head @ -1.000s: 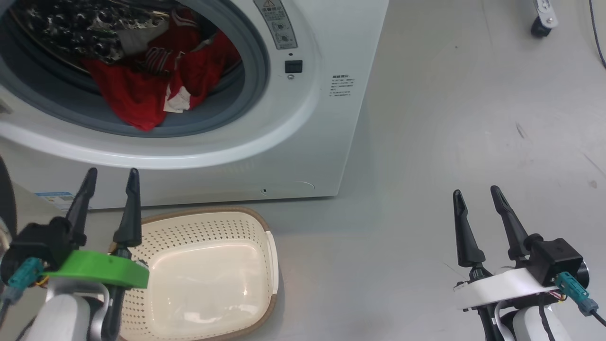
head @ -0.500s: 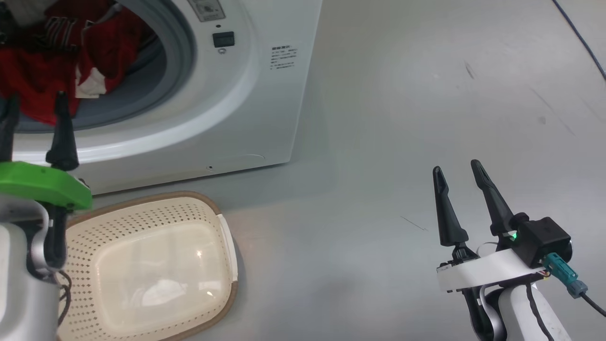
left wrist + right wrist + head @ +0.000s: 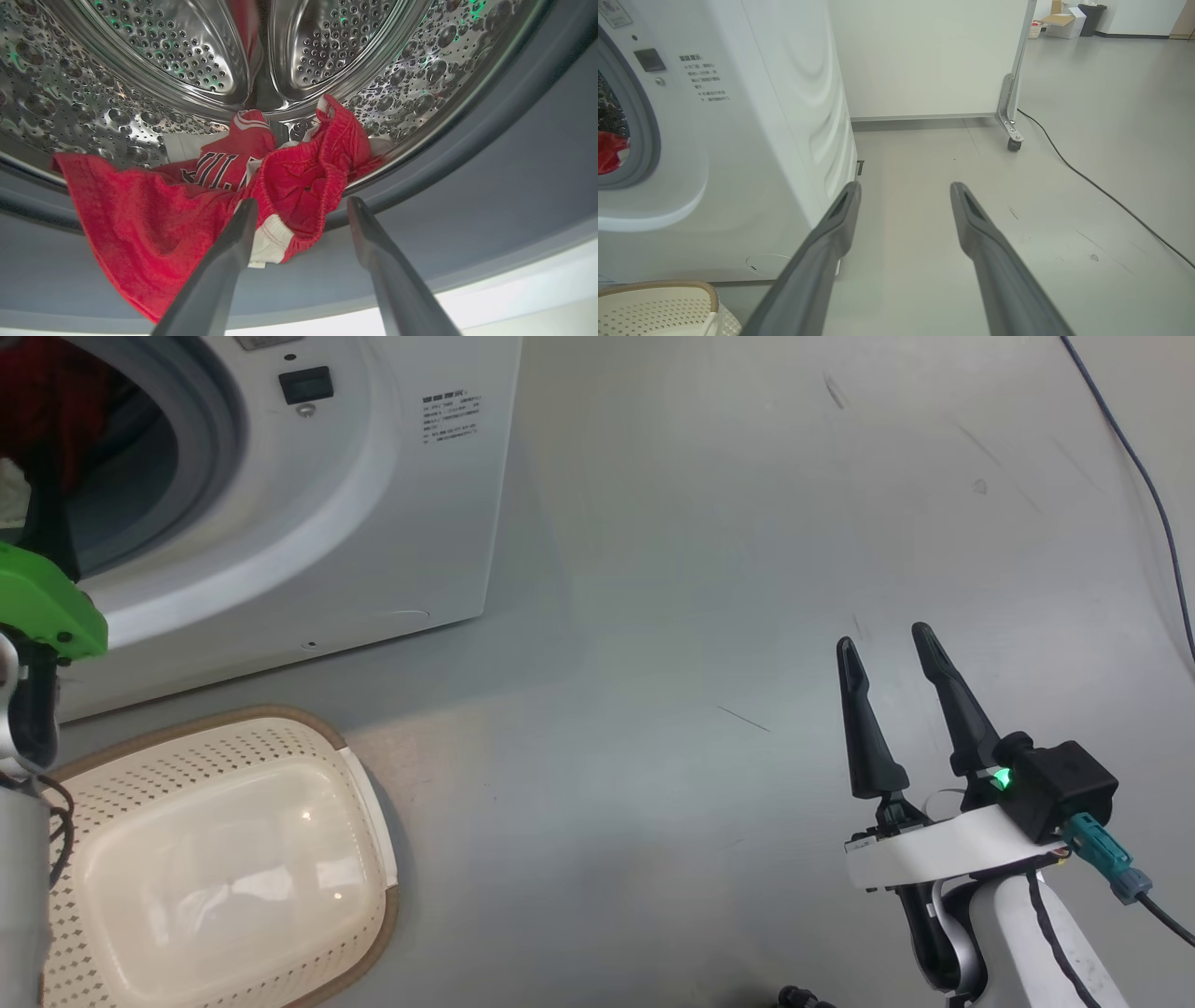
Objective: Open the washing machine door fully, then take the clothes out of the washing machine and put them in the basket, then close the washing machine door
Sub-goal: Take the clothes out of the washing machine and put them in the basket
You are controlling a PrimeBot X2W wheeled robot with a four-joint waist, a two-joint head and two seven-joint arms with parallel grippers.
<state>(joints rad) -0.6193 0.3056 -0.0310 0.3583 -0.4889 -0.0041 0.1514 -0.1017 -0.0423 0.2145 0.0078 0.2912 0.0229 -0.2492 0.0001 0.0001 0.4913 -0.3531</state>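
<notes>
The white washing machine (image 3: 373, 504) stands at the upper left, its grey-ringed drum mouth uncovered; the washing machine door is out of view. Red clothes (image 3: 154, 219) with white trim spill from the steel drum over the grey rubber ring. My left gripper (image 3: 301, 205) is open just in front of that heap, its left finger (image 3: 233, 247) over a white hem, nothing held. Its green wrist collar (image 3: 42, 602) sits at the left edge. The cream basket (image 3: 187, 747) lies on the floor below the machine. My right gripper (image 3: 882, 635) hangs open over bare floor, right of the machine (image 3: 761, 116).
A white partition on a caster (image 3: 1013, 142) stands behind the machine's right side. A black cable (image 3: 1101, 191) runs across the grey floor at the right. Boxes and a bin (image 3: 1083, 21) sit far back. The basket's corner (image 3: 658, 305) is well left of my right gripper.
The head camera has swung right, so machine and basket sit further left in the picture. My left gripper has come down from in front of the machine to the drum mouth. Both stay open.
</notes>
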